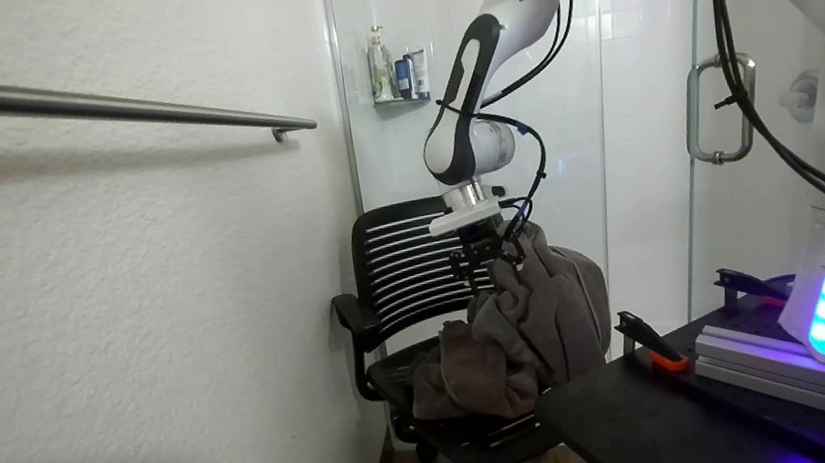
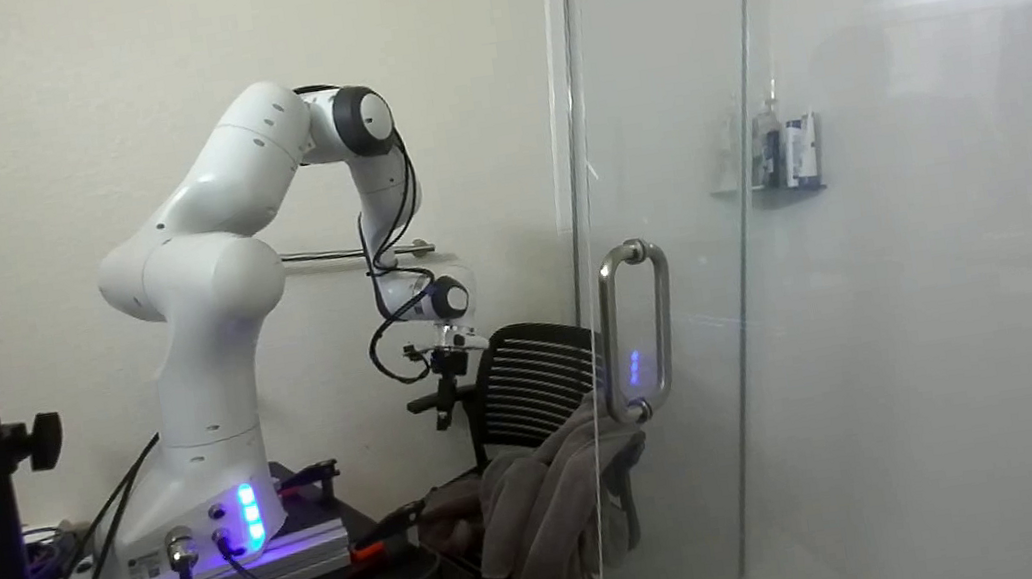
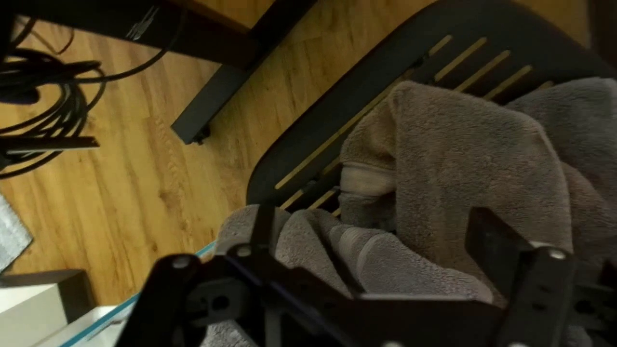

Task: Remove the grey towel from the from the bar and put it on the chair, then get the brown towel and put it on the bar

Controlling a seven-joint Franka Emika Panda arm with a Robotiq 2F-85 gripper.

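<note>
Facing a rough white plaster wall (image 1: 155,292) at left, with a long thin silver-grey metal bar (image 1: 95,107) running across it, carrying no visible cloth. Moving right to a black slatted office chair (image 1: 399,214), and noticing a browner lump (image 1: 468,376) on its seat; not managing to tell the small dark reddish-brown towel from a shaded fold. Seeing a black two-fingered gripper (image 3: 376,231) hanging above the folds with jaws wide apart, clasping nothing. Finding a large grey-taupe terry towel (image 1: 546,317) lying heaped on the seat and draping over one side, showing thick pile and a paler flat-woven band (image 3: 368,178). Expecting soft, limp, fairly heavy handling, hardly slippery, not fragile; favouring a raised ridge for pinching. Reaching at right a curved chrome handle (image 2: 612,337) on smooth glass (image 2: 698,506).
</note>
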